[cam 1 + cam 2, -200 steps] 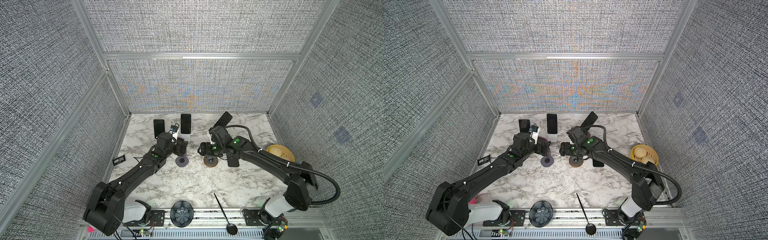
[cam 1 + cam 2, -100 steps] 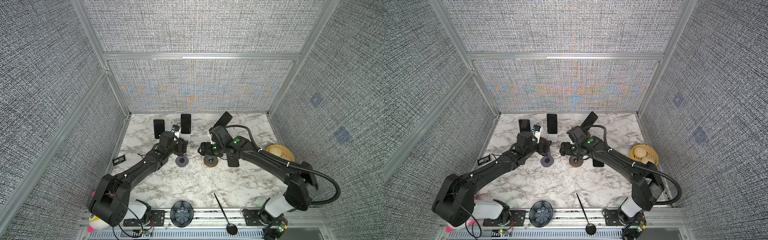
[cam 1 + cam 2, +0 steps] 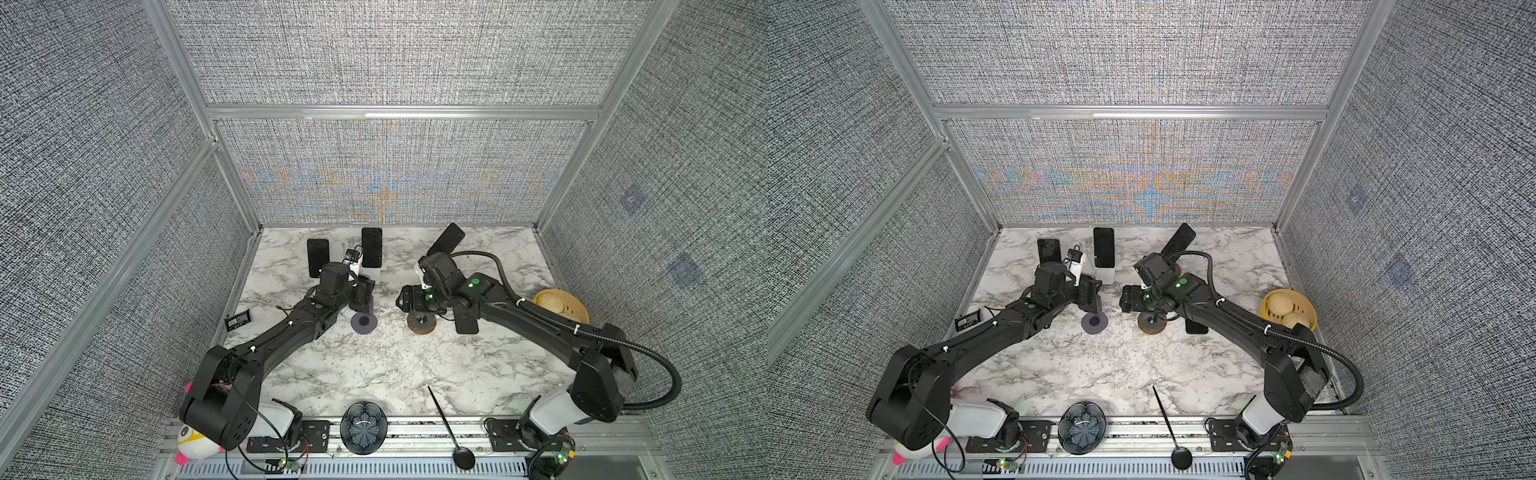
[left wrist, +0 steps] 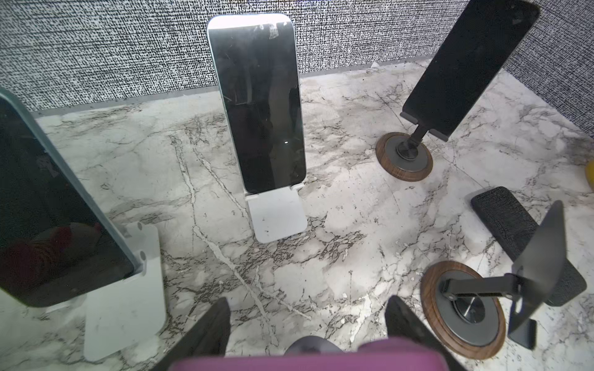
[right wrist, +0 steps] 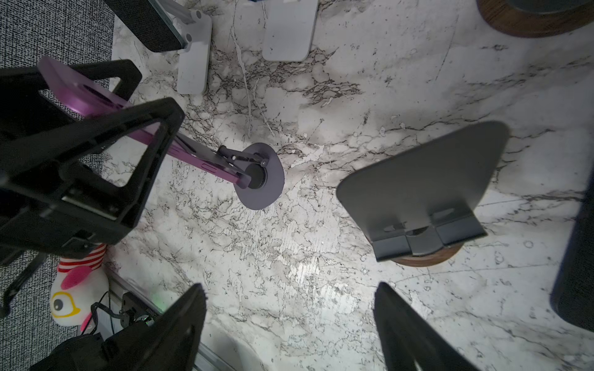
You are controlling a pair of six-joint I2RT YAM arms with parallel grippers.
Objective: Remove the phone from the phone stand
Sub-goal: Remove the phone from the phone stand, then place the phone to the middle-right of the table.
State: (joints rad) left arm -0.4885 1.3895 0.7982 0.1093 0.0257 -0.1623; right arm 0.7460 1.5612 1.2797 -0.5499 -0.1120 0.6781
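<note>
In the R wrist view the L gripper (image 5: 156,91) is seen w/ its fingers (image 5: 96,131) straddling the purple phone (image 5: 205,165), one at each long edge. The phone is propped on the phone stand (image 5: 266,196). Whether the fingers press it can't be told. In the L wrist view only the phone's top edge is caught, btwn the tips. In both top views the phone is mostly hidden under that gripper. The R gripper (image 5: 291,289) is spread wide w/ nothing in it, above an empty dark stand (image 5: 424,176). Bare table (image 3: 391,332) is seen btwn the two grippers. Ahead of the L gripper a white stand (image 4: 278,215) w/ a dark-screened phone (image 4: 260,106) is set near the back wall.
</note>
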